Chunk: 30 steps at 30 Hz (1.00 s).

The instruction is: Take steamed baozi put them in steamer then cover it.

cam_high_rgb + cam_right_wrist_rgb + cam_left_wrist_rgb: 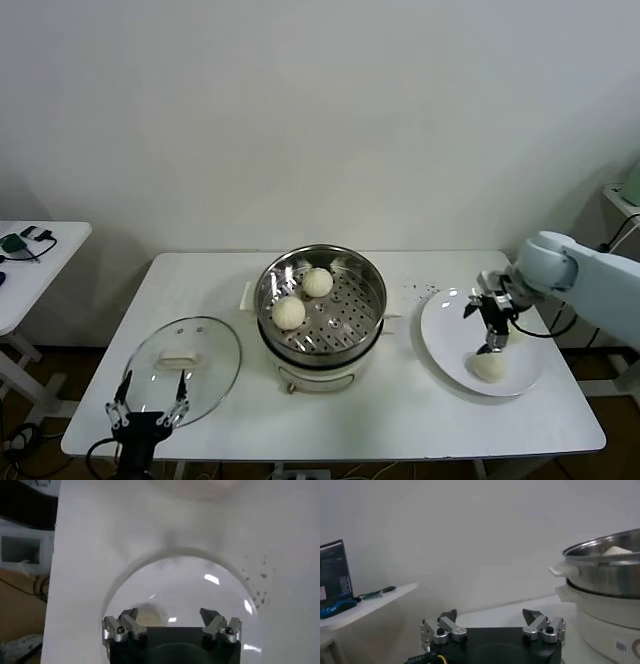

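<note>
The steamer [322,312] stands at the centre of the head view on a white table [420,420], with two buns [303,297] on its holed floor. A third bun [488,366] lies on the white plate [520,380] at right centre. The right gripper [493,335] hangs just above that bun with its claw spread apart and nothing between the fingers; the right wrist view shows the plate [190,585] below them. The glass lid [183,357] lies flat at lower left, beside the steamer. The left gripper [148,403] is held well above the table at the bottom left, at the lid's near edge, claw apart and empty.
</note>
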Each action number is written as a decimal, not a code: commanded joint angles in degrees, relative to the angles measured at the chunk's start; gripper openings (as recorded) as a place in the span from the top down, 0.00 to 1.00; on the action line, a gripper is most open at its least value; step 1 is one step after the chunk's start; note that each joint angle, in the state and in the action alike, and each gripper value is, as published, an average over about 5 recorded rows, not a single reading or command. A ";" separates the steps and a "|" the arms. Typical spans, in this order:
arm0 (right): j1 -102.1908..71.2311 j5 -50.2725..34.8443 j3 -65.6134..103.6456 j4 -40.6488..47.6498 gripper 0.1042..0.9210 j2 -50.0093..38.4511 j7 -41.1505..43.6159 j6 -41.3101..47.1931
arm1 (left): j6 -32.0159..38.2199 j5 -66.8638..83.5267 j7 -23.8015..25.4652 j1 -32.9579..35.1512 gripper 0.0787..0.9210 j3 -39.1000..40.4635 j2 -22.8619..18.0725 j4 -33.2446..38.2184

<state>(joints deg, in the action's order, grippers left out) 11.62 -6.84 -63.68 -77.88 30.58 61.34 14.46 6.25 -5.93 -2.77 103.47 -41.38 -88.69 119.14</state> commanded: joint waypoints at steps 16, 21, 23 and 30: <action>-11.90 7.95 7.73 7.85 0.12 2.25 0.62 -1.68 | -0.10 -0.11 -0.49 -0.94 0.12 -0.44 -0.62 -1.48; -11.12 7.99 7.25 8.26 0.12 2.92 1.33 -2.04 | -0.29 -0.39 -0.49 -1.31 0.12 -0.29 -0.67 -1.52; -10.05 7.86 6.34 8.35 0.16 2.95 1.56 -2.36 | -0.33 -0.42 -0.49 -1.40 0.12 -0.30 -0.67 -1.48; -7.66 7.35 4.82 8.71 0.31 2.92 2.18 -4.33 | -0.21 -0.23 -0.55 -1.24 0.12 -0.46 -0.71 -1.45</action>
<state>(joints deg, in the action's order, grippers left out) 2.76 0.19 -58.15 -70.03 33.18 63.13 11.75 5.97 -6.29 -3.25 102.12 -41.77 -89.36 117.67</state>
